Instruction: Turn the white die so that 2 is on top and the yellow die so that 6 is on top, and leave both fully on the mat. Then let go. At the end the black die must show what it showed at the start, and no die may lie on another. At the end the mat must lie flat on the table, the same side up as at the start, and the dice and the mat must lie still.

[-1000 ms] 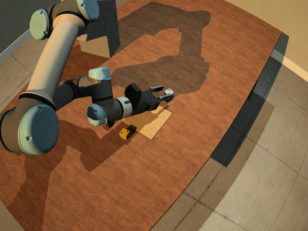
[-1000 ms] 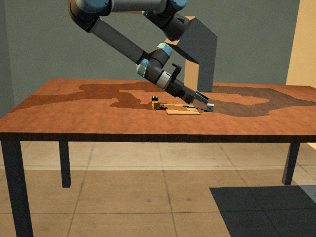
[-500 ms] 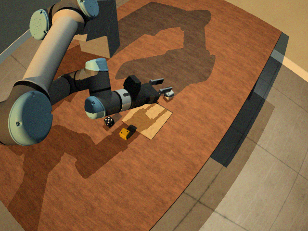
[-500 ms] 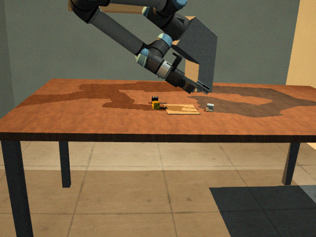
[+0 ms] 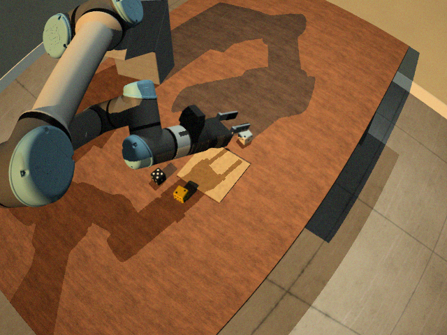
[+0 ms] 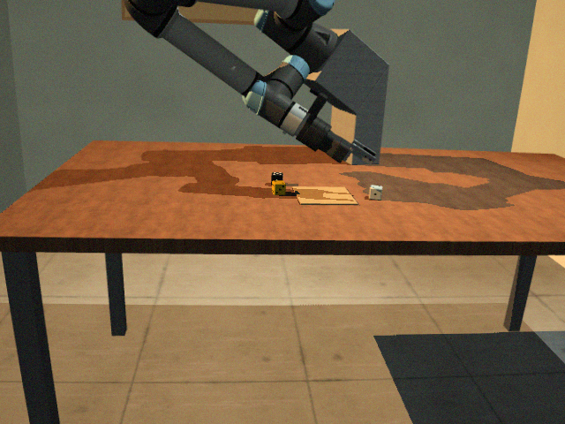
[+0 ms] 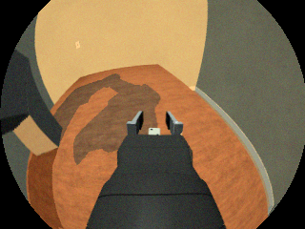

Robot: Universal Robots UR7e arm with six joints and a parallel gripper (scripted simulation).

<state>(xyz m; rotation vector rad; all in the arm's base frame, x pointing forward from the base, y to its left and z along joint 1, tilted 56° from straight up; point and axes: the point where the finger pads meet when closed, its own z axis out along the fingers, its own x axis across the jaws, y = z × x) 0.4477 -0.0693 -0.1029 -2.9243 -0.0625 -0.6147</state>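
- The fingers [image 5: 242, 119] [image 6: 372, 158] stand wide apart with nothing between them. They hang above the worktop [image 5: 288, 173] [image 6: 182, 221] [image 7: 229, 167], right of centre and above the middle of the frame in the top view, and tilt down toward the right in the exterior view.
- The white die [image 5: 245, 137] [image 6: 375, 193] [image 7: 153, 131] sits on the worktop, off the mat, right of centre in both the top and exterior views. In the top view it shows just below the nearer finger; in the exterior view it is lower than the fingertips. In the wrist view it shows between the fingers, partly hidden by the gripper body. Its top number is too small to read surely.
- The mat [image 5: 220, 192] [image 6: 326, 200] lies flat near the middle of the top view, with a shadow of the fingers across it.
- The yellow die [image 5: 180, 193] [image 6: 278, 187] rests off the mat, just beside its left corner in the top view, with two pips on top and six on a side face.
- The black die [image 5: 158, 176] [image 6: 276, 176] is on the worktop, left of centre in the top view, up and left from the yellow one; in the exterior view it shows partly behind it.
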